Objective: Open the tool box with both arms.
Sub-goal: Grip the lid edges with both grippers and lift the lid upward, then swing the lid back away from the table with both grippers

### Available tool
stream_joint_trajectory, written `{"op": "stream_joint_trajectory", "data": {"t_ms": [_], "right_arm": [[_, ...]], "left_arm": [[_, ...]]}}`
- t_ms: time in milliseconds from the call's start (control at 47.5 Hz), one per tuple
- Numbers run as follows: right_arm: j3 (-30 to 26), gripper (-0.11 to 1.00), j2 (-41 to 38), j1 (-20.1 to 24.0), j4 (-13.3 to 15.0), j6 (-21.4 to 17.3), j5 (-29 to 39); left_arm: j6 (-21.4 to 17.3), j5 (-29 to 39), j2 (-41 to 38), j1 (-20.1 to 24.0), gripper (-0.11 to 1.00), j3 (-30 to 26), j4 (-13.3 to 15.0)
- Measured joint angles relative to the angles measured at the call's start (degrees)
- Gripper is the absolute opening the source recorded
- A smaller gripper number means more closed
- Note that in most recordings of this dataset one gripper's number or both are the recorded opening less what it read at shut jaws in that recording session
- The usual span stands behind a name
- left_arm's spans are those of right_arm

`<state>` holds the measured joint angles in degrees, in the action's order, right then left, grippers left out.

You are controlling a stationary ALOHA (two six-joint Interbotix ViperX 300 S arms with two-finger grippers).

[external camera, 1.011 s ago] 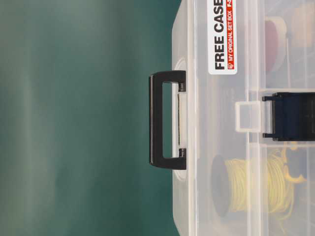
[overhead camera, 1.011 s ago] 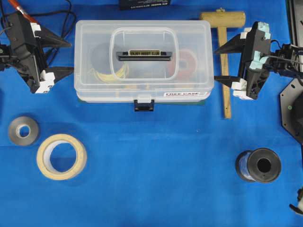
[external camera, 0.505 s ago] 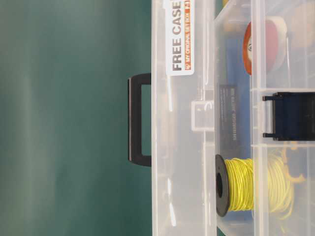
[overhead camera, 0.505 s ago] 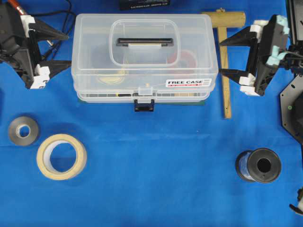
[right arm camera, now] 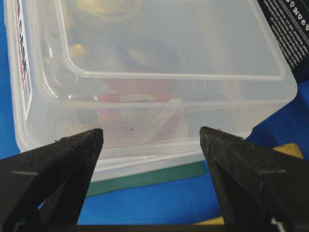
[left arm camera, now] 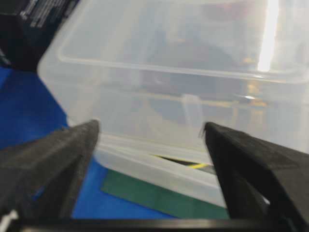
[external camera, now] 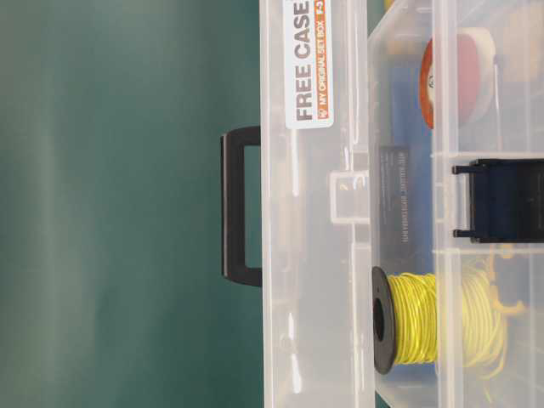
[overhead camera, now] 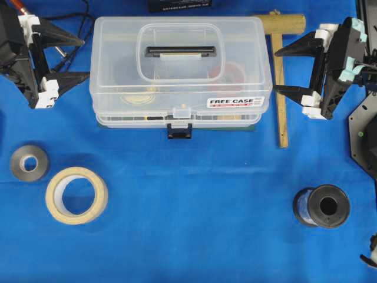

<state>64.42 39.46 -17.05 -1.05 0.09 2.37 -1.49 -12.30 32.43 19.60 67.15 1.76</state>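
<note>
The clear tool box [overhead camera: 179, 71] stands at the back middle of the blue cloth. Its lid [external camera: 314, 255] is raised off the base at the front, leaving a gap through which a yellow wire spool [external camera: 416, 319] shows. The black latch [overhead camera: 179, 131] hangs loose below the front edge. My left gripper [overhead camera: 86, 59] stands open at the box's left end, fingertips right against the lid's side; the left wrist view shows the same gripper [left arm camera: 150, 126]. My right gripper [overhead camera: 275, 72] is open at the right end, likewise [right arm camera: 150, 130]. Whether the tips touch the lid I cannot tell.
A wooden mallet [overhead camera: 278, 71] lies just right of the box, under the right gripper. A masking tape roll [overhead camera: 76, 195] and a small grey roll [overhead camera: 29, 163] sit front left, a black spool [overhead camera: 322, 206] front right. A green mat [overhead camera: 250, 125] lies under the box.
The lid, flat on the base a second ago, has lifted at the front. Both grippers have risen beside it, still open. Little has moved in the last half second.
</note>
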Motion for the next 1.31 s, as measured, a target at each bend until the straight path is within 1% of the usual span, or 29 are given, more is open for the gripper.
{"op": "stream_joint_trajectory", "data": {"t_ms": [442,842,1305], "right_arm": [[-1.1,0.83,0.4,-2.5,0.0,0.0,0.0],[-2.4,0.83,0.6,-4.8,0.0,0.0,0.1],[-3.6,0.83,2.2,-8.5,-0.1,0.0,0.0]], "left_arm": [[0.0,0.0,-0.1,2.8,0.88,-1.5,0.0],[0.0,0.1,0.3,4.0,0.88,-2.7,0.0],[0.0,1.1,0.5,7.7,0.88,-6.7,0.1]]}}
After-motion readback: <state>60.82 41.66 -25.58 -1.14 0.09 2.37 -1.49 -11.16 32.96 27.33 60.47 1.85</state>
